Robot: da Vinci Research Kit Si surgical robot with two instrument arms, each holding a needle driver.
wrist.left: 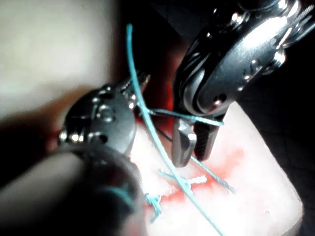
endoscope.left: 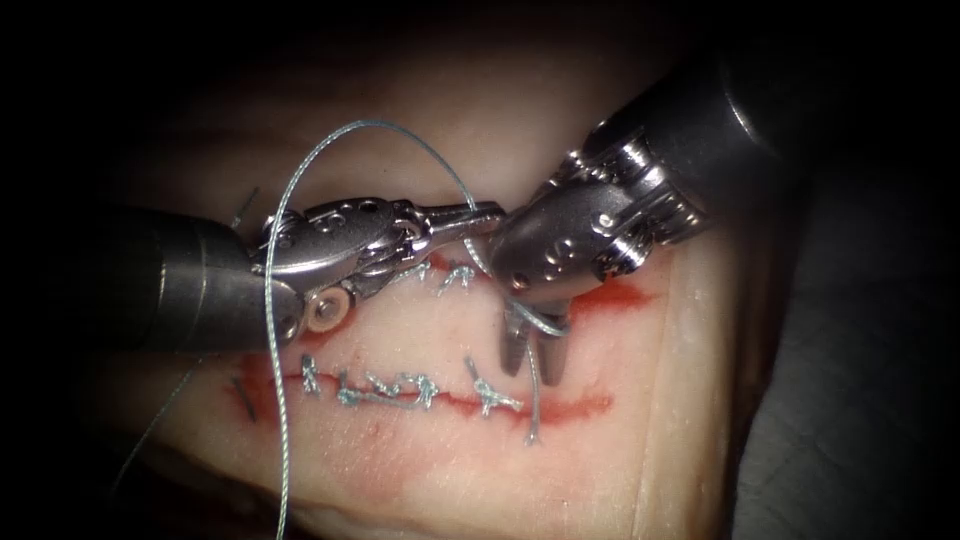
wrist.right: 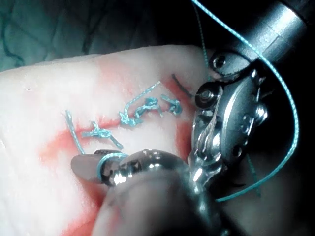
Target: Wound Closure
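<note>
On the tissue lie two cuts, the nearer one closed along most of its length by teal knots. My left tool reaches in from the left, shut on the teal thread, which arcs up and over to the left, then drops off the front edge. My right tool points down between the two cuts with its jaws open. A loop of thread is wound around them. A short tail hangs between the jaws to the nearer cut. The left wrist view shows the wound-on loop around the right tool's jaws.
The far cut carries two teal knots and red fluid. Short dark thread ends stick out at the nearer cut's left end. The tissue's right edge falls away to dark cloth.
</note>
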